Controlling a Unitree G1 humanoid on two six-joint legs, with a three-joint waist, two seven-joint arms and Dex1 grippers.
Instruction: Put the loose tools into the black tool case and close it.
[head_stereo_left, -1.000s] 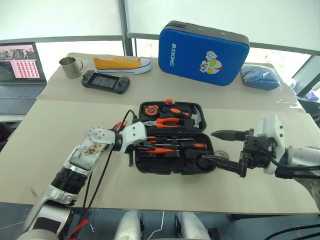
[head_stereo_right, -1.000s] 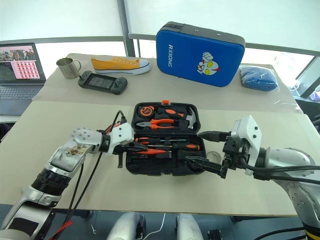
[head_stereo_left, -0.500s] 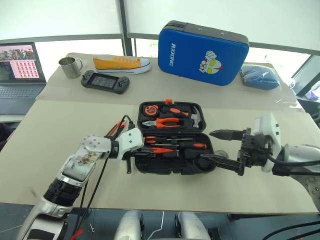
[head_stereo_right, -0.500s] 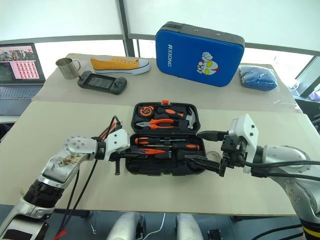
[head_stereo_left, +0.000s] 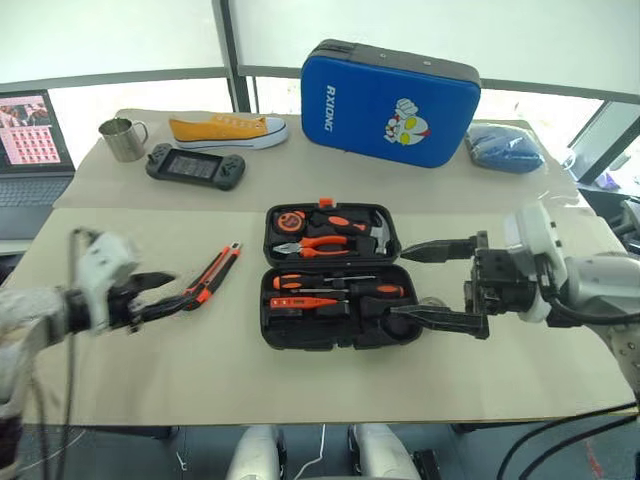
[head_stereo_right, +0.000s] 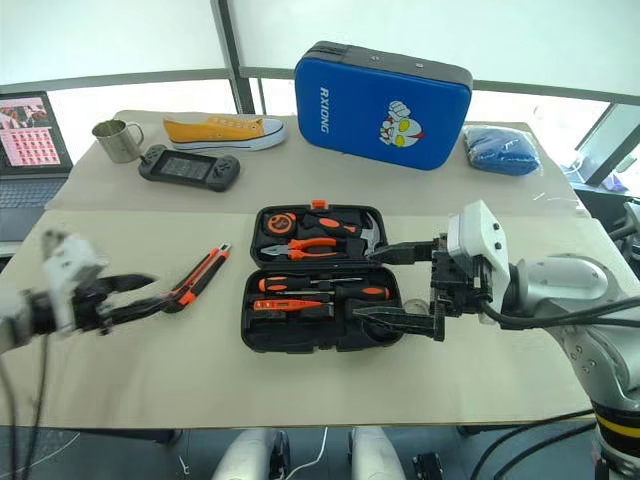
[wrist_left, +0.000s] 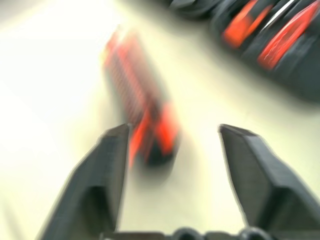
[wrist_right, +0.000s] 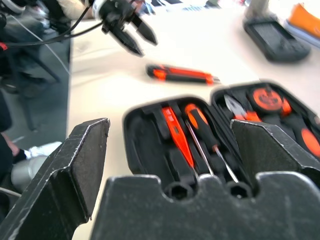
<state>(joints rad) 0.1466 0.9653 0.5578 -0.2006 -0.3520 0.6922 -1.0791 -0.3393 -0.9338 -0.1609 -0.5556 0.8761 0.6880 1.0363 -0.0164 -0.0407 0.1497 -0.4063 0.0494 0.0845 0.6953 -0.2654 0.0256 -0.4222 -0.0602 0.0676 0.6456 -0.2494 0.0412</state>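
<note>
Utility knife (head_stereo_left: 214, 276) lies blurred between open left gripper (wrist_left: 172, 145) fingers, unheld; right gripper (head_stereo_left: 425, 282) gapes empty.

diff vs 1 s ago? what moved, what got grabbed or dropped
The left gripper pulled out of the black tool case and swung away to the robot's left; its fingers, shut a second ago, now stand open facing the utility knife on the table. Nothing is held. The right gripper stayed open at the case's right end, barely shifted. The case is still open, the tools inside as before.
</note>
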